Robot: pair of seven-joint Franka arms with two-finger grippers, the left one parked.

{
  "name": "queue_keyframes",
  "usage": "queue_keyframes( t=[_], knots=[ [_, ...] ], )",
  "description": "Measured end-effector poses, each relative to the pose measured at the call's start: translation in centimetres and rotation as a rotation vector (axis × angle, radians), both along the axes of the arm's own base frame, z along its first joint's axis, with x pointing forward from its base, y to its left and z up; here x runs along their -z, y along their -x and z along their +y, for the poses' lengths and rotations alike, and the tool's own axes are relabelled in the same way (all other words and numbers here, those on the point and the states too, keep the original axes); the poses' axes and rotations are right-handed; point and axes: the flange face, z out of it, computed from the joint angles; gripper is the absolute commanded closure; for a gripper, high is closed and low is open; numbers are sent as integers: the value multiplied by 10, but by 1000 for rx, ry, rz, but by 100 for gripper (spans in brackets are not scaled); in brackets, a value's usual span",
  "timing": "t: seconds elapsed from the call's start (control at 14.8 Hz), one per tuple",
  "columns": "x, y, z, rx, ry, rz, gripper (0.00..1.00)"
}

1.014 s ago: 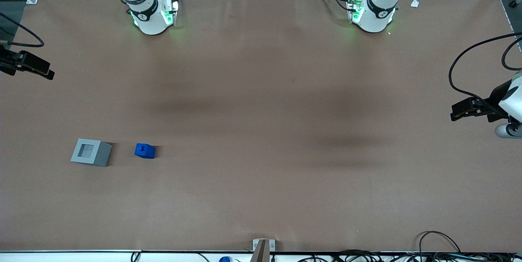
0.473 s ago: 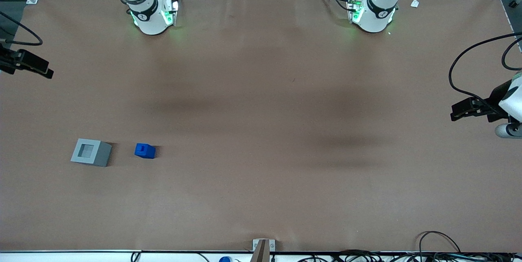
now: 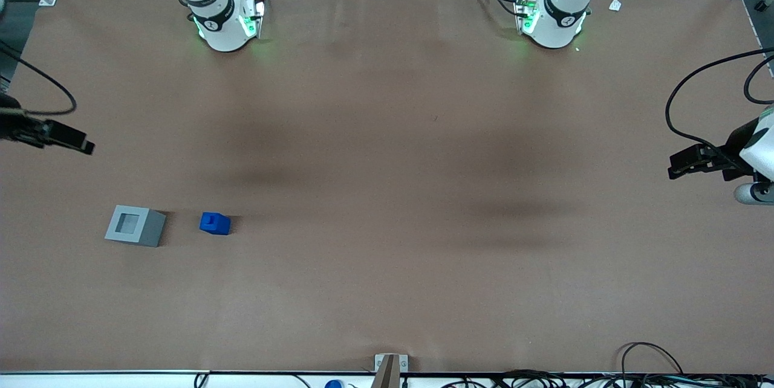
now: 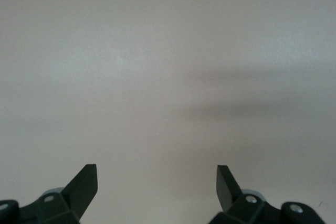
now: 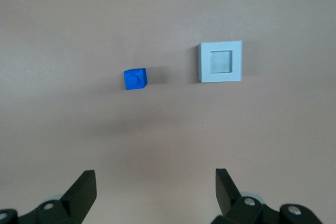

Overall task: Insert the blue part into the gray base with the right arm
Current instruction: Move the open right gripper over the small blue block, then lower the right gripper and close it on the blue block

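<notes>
The blue part (image 3: 214, 223) stands on the brown table with its stub up, beside the gray base (image 3: 134, 225), a short gap between them. The base's square recess faces up and is empty. My right arm's gripper (image 3: 78, 145) hangs above the table at the working arm's end, farther from the front camera than the base and well apart from both things. In the right wrist view the gripper (image 5: 155, 174) is open and holds nothing, with the blue part (image 5: 136, 79) and the gray base (image 5: 220, 62) both in sight below it.
The two arm bases (image 3: 224, 19) (image 3: 553, 16) stand at the table's edge farthest from the front camera. A black cable (image 3: 42, 86) loops by my gripper. Cables (image 3: 641, 370) lie along the table's edge nearest the front camera. A bracket (image 3: 390, 367) sits mid-edge there.
My gripper has moved nearer to the front camera, toward the gray base and the blue part, still open. The two parts have not moved.
</notes>
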Motion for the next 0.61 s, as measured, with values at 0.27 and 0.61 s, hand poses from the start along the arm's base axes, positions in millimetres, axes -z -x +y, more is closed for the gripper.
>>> queue_keyframes(
  t=[0.27, 0.61],
  knots=[
    [91, -42, 34, -50, -33, 26, 0],
    [198, -61, 74, -91, -32, -55, 0]
  ],
)
